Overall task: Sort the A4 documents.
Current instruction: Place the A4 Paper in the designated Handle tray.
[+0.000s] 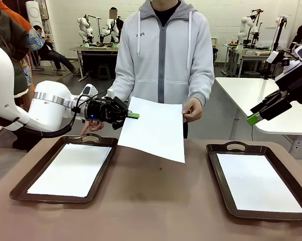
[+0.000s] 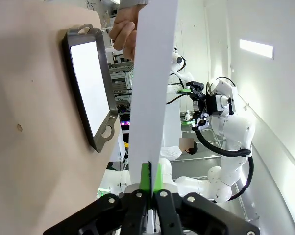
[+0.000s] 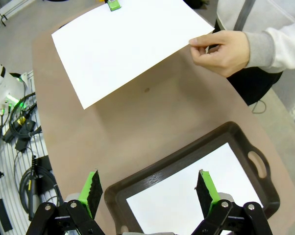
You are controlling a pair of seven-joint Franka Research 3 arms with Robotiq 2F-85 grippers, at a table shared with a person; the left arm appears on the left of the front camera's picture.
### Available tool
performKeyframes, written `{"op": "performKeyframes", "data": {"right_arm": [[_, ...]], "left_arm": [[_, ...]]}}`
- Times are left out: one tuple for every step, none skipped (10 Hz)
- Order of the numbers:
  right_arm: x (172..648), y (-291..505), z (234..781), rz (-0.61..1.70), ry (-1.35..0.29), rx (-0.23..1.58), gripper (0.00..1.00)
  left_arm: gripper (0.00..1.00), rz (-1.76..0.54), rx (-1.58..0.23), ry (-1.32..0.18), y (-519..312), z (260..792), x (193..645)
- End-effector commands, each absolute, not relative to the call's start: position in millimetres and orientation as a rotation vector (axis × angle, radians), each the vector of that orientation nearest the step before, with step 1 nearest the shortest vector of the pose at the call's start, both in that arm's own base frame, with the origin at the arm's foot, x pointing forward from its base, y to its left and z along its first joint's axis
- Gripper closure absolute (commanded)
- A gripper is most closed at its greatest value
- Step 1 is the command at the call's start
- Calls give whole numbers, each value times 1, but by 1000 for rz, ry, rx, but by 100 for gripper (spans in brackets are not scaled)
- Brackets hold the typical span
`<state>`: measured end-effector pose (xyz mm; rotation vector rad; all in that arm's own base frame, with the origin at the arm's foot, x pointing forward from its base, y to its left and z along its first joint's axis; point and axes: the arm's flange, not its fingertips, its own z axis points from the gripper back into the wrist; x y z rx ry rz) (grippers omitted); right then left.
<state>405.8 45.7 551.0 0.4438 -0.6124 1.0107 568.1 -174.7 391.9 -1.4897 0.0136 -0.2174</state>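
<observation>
Blank white A4 paper sheet [image 1: 155, 128]: handover; left gripper [image 1: 132, 116] pinching one edge, person's hand [image 1: 193, 109] opposite. Right gripper [image 3: 150, 190] spread, idle.

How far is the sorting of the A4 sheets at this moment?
Done: each brown tray, left tray and right tray, already holds white paper. In hand: the left end effector is shut on one sheet that the person's hand also pinches. Left: laying it in a tray.
</observation>
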Motion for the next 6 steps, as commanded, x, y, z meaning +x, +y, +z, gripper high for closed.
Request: {"op": "performKeyframes", "data": {"right_arm": [[406, 47, 551, 1010, -606, 430, 0], [406, 47, 551, 1010, -606, 430, 0], [406, 47, 551, 1010, -606, 430, 0], [406, 47, 551, 1010, -606, 430, 0], [406, 47, 551, 1010, -606, 430, 0], [406, 47, 551, 1010, -606, 430, 0]], "left_arm": [[100, -214, -1490, 8, -175, 393, 569], [100, -214, -1490, 8, -175, 393, 569], [100, -214, -1490, 8, -175, 393, 569], [100, -214, -1490, 8, -175, 393, 569], [99, -217, -1490, 14, -175, 392, 568], [99, -280, -1422, 43, -171, 398, 569]]}}
